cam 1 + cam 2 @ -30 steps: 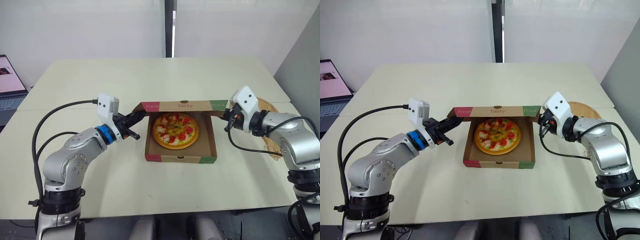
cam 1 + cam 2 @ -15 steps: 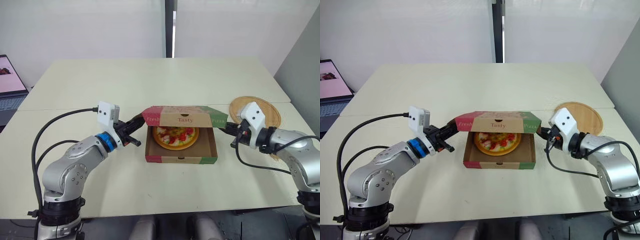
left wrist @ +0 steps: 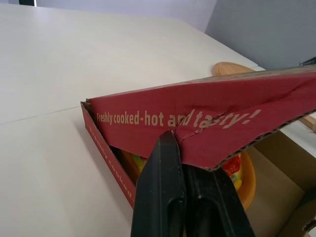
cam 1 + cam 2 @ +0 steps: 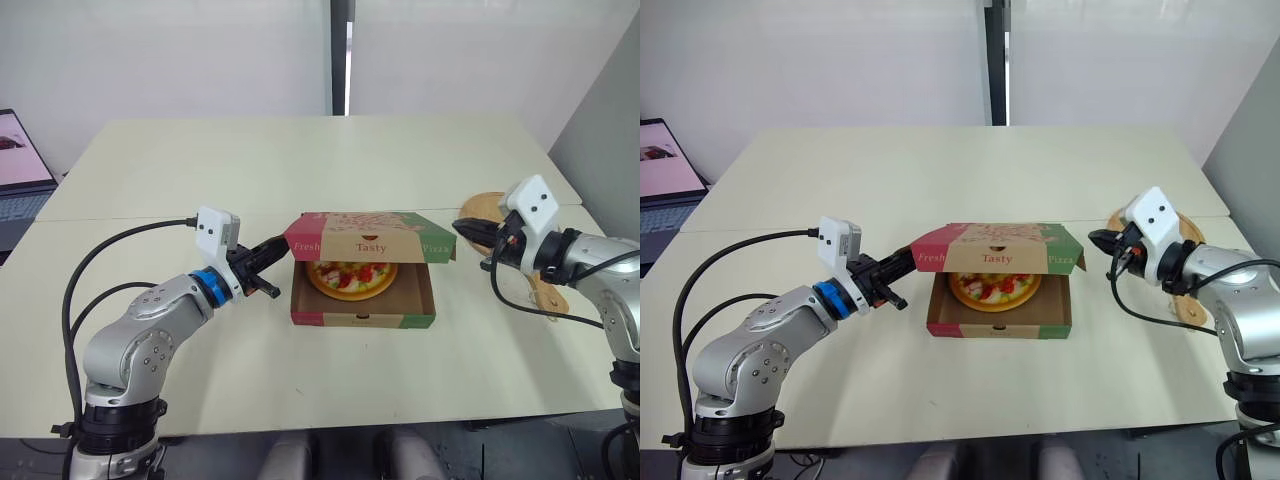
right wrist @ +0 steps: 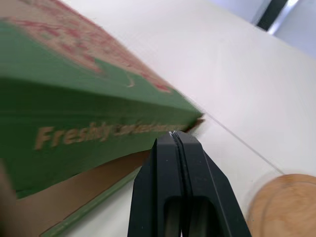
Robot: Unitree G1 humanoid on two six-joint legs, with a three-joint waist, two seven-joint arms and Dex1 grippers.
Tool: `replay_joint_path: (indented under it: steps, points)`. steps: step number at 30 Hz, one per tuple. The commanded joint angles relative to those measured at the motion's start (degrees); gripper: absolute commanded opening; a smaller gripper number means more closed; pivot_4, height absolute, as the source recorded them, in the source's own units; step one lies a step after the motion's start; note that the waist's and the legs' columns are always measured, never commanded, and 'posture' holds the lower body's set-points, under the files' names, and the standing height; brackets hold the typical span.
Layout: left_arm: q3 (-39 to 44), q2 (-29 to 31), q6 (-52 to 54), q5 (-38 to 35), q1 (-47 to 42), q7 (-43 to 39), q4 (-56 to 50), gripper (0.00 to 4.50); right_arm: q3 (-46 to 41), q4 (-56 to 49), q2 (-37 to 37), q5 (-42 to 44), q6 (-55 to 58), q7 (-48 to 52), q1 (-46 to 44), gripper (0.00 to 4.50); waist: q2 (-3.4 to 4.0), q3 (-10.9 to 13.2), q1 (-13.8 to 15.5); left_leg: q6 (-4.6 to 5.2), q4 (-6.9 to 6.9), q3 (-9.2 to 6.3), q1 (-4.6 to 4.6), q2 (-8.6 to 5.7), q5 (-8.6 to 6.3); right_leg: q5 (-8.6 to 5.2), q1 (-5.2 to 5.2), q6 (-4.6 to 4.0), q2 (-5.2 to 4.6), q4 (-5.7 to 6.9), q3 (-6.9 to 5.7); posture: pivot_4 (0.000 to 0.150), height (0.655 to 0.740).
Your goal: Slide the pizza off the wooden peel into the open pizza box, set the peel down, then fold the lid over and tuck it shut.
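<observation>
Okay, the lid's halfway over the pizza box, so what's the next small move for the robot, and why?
Probably ease the lid down with the left gripper, whose shut tips sit at its red side. The lid hangs half-folded over the pizza, its front flap well above the box front wall, and the shut right gripper is apart from its green side.
</observation>
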Motion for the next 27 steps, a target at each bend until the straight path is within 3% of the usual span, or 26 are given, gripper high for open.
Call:
replay_joint_path:
  steps: [1, 12, 17, 20, 27]
  points:
    - [-0.85, 1.05, -0.58, 0.62, 0.56, -1.38, -0.43, 0.00, -0.11, -3.44, -0.08, 1.22, 0.05, 0.09, -0.62, 0.03, 0.00, 0.00, -0.05, 0.03, 0.00, -0.01, 0.00, 0.01, -0.02, 0.00, 0.00, 0.00, 0.00, 0.01, -0.01, 0.150, 0.7400]
    - [-2.50, 1.58, -2.00, 1.95, 1.59, -3.81, -0.72, 0.00, -0.45, -4.98, -0.81, 3.13, 1.53, 0.87, 0.35, 0.03, 0.00, 0.00, 0.08, 0.04, 0.00, -0.01, -0.01, 0.00, -0.02, 0.00, 0.00, 0.00, 0.00, -0.01, -0.01, 0.150, 0.7400]
    - [-0.85, 4.12, -3.74, 0.77, 2.30, -8.80, 0.21, 0.00, 0.91, -4.56, 0.59, 2.98, 1.09, -0.01, -0.73, 0.03, 0.00, 0.00, -0.09, 0.05, -0.01, -0.01, 0.01, 0.02, -0.03, 0.00, 0.00, 0.00, 0.00, -0.01, -0.01, 0.150, 0.7400]
    - [-0.98, 5.83, -4.97, 1.51, 2.43, -11.31, 0.74, 0.59, 1.35, -4.19, 0.74, 2.85, 0.78, 0.13, -1.01, 0.00, 0.01, 0.00, -0.07, 0.05, -0.01, -0.01, 0.01, 0.01, -0.03, 0.00, 0.00, 0.00, 0.00, -0.01, -0.01, 0.150, 0.7400]
    - [-0.42, 10.09, -6.81, 2.17, 3.35, -17.20, 1.33, 2.81, 1.87, -3.26, 0.82, 2.44, 0.01, 0.35, -1.77, 0.00, 0.01, 0.00, -0.14, 0.08, -0.02, -0.02, 0.01, 0.03, -0.05, 0.00, -0.01, 0.00, 0.00, -0.02, -0.02, 0.150, 0.7400]
